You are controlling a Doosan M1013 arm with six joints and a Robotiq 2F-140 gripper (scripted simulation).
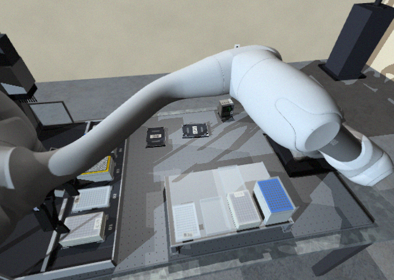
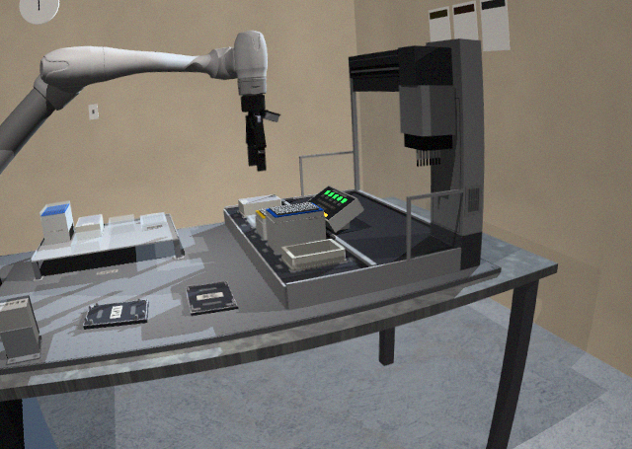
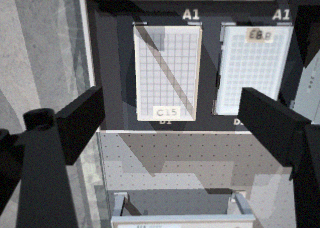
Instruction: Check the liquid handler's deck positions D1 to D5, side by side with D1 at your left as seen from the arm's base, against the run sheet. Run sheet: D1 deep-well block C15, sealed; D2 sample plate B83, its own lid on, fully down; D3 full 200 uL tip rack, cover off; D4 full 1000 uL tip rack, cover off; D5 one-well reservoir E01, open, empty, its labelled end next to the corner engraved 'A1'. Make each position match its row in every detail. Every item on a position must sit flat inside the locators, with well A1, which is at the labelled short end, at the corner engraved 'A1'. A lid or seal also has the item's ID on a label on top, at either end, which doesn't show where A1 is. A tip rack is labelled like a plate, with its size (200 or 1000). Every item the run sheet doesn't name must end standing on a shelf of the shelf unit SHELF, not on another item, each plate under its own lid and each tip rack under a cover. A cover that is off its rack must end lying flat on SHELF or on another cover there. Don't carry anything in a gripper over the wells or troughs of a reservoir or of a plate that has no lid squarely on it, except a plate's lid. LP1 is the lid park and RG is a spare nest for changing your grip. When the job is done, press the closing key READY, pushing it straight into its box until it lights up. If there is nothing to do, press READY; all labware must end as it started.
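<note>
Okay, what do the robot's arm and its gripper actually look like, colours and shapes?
The arm is smooth, rounded and glossy white, with fat bulbous joints and a grey cylindrical joint cap. The gripper is matte black, with two blocky angular fingers. No loose cables are visible.

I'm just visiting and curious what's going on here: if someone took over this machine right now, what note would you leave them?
Gripper: open, holding nothing, hanging high above positions D1 and D2.
Things: block C15 sits in D1. Plate B83 sits beside it in D2, its label at the A1 corner. A blue tip rack and some plates stand on the shelf.
Done: no fix evident.
Left: check the other positions, correct mismatches, press the key box.
</note>
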